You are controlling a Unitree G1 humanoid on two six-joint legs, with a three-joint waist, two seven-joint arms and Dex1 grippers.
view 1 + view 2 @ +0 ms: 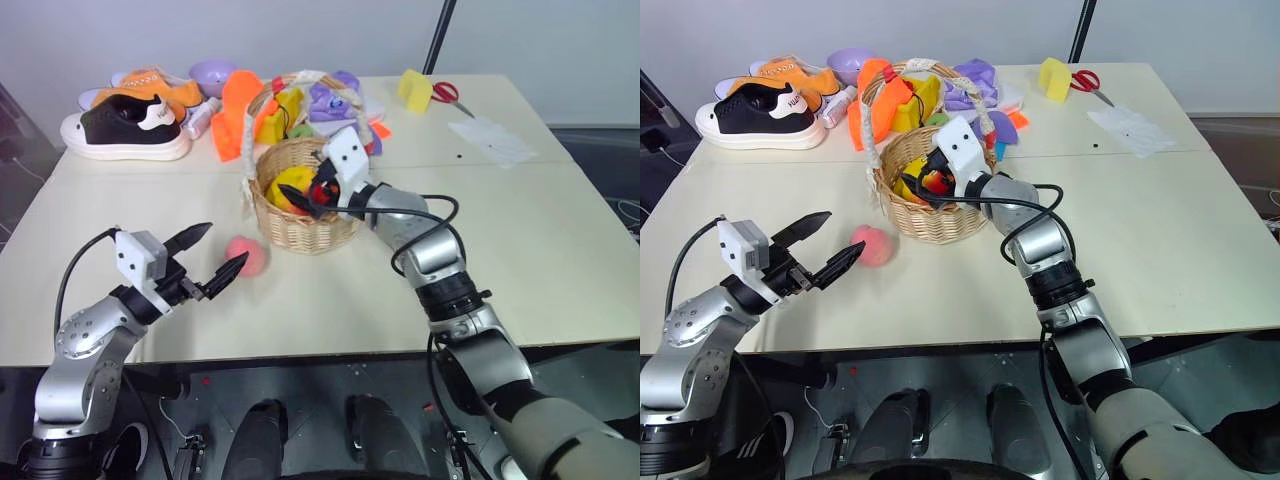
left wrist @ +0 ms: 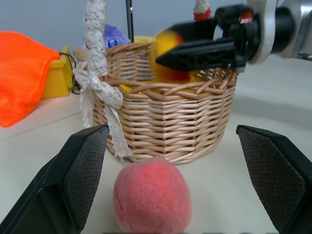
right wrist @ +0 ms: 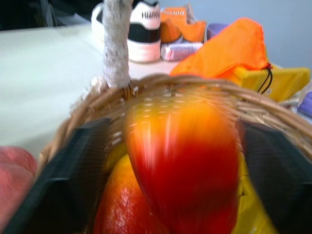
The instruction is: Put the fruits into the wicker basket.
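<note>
The right gripper (image 1: 305,195), fingers apart, is hanging over the wicker basket (image 1: 300,228) with the red-and-yellow fruit (image 3: 187,165) between them, while the left gripper (image 1: 215,255) is gaping near the peach (image 1: 247,256).

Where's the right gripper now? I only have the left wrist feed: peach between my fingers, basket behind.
Observer: The right gripper is over the wicker basket, jaws open, red-and-yellow fruit between the fingers, motion-blurred.
Operator: Anything already in the basket?
Observer: Yes, a yellow fruit and an orange-red one lie inside.
Operator: Is my left gripper touching the peach?
Observer: No. The left gripper is open, and the peach sits on the table just past its fingertips.
</note>
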